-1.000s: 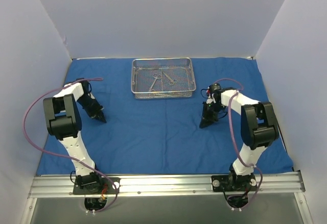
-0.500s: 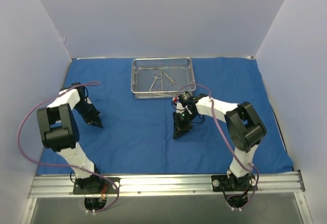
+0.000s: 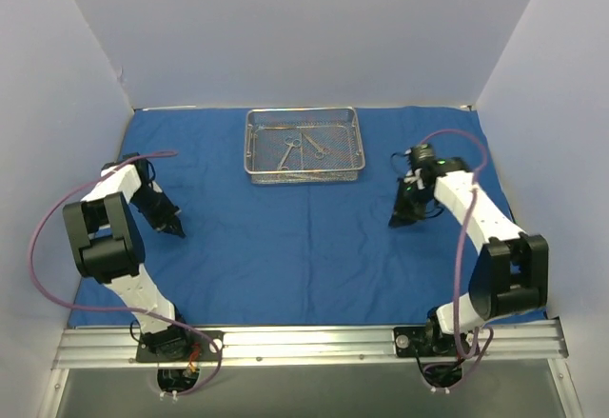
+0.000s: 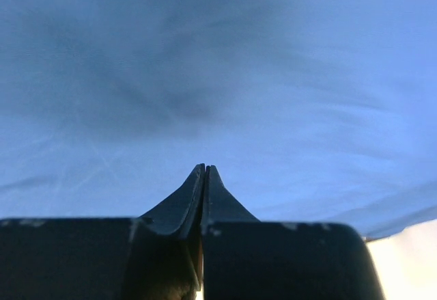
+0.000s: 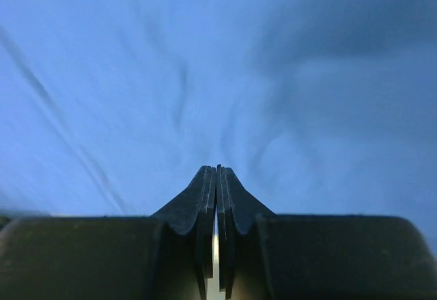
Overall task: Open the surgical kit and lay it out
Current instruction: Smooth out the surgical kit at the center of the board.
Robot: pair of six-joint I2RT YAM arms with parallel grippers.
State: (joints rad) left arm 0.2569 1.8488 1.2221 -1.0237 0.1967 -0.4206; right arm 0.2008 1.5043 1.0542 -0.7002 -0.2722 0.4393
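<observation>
Top external view: nearest the bases, the left gripper (image 3: 175, 228) is seen at about 9 o'clock and the right gripper (image 3: 398, 220) at about 3 o'clock. The left is shut tight on nothing and the right is open just a crack, both with tips angled down at the blue cloth wrap (image 3: 304, 256), which is spread flat under everything; contact cannot be told. Farther off, at 12 o'clock, the wire-mesh tray (image 3: 249, 151) is set on the cloth, with the steel instruments (image 3: 290, 151) lying inside it. The unwrapping is judged done and the laying-out not yet begun. Next, a gripper must be opened, carried to the tray and closed on one thin instrument.
</observation>
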